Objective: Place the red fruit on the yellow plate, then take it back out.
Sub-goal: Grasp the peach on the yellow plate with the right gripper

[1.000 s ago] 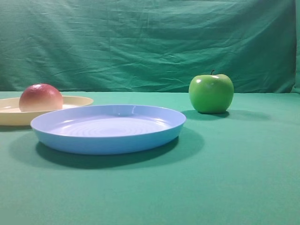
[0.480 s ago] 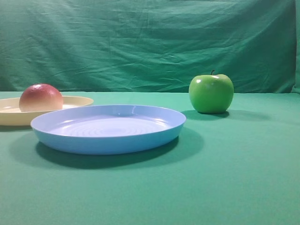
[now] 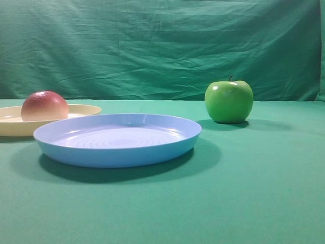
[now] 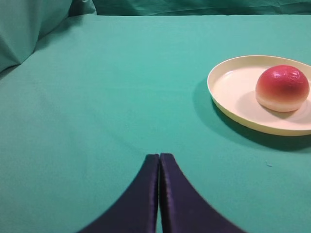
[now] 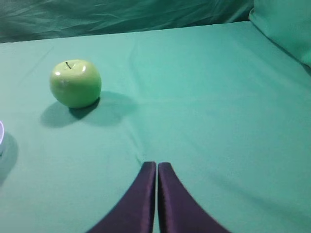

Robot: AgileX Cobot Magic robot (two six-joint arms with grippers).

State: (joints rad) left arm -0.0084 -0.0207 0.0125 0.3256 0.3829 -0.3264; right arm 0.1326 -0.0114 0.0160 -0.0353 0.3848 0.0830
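A light blue plate [image 3: 117, 140] with ridged rings is sitting mid-table on the green cloth [image 3: 254, 193], its rim overlapping the near edge of the yellow plate [image 3: 84, 110] in the exterior view. A green apple [image 3: 229, 101] is standing upright, stem up, well apart toward the back right. The red fruit [image 4: 282, 88] is resting inside the yellow plate, red crown up; being round, it is showing no long axis. The left gripper [image 4: 159, 160] and right gripper [image 5: 156, 167] are hovering with jaws pressed together, holding nothing
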